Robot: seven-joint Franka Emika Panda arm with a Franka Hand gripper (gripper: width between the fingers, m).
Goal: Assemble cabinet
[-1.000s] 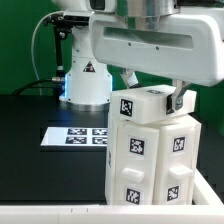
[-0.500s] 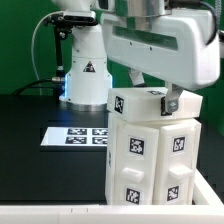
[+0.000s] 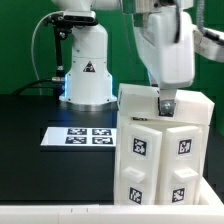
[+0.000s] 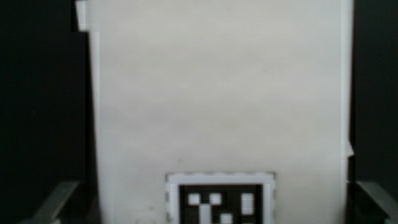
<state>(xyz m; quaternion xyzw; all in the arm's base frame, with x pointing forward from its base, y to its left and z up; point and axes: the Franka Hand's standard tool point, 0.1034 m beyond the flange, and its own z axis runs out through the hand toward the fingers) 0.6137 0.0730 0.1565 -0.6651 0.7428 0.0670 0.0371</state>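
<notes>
The cabinet (image 3: 160,160) is a tall white box that stands upright at the exterior view's right, with several black-and-white tags on its two visible faces. My gripper (image 3: 165,103) comes down from above and is shut on the cabinet's top edge. In the wrist view the cabinet's white face (image 4: 214,90) fills the frame, with one tag (image 4: 222,200) near the gripper (image 4: 214,208). The dark fingers (image 4: 59,200) stand on either side of the white body.
The marker board (image 3: 80,136) lies flat on the black table at the exterior view's left of the cabinet. The arm's white base (image 3: 85,70) stands behind it. A white rim (image 3: 60,212) runs along the table's front edge.
My gripper has turned about its vertical axis, and the cabinet has turned with it and shifted toward the exterior view's right. The tag on the cabinet's top no longer shows in the exterior view.
</notes>
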